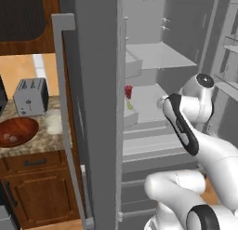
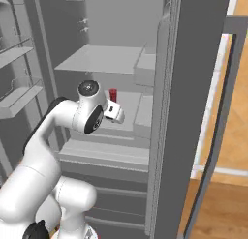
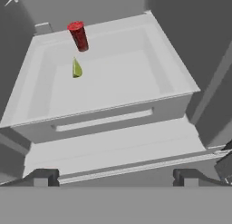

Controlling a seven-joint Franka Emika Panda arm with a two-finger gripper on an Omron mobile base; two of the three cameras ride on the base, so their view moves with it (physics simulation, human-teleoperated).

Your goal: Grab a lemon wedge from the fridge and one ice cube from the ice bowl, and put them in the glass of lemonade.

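Fridge shelf [image 3: 136, 78]: lemon wedge [image 3: 77, 69] lying, red cup [image 3: 79, 36] just behind.

1 lemon wedge [image 3: 77, 68], 1 red cup [image 3: 79, 36]

The fridge [image 1: 97, 84] looks like matt grey steel, its shelves smooth pale plastic. The ice bowl [image 1: 16, 131] is glossy reddish-brown wood; the toaster [image 1: 30, 96] brushed metal; the countertop [image 1: 44, 140] speckled stone.
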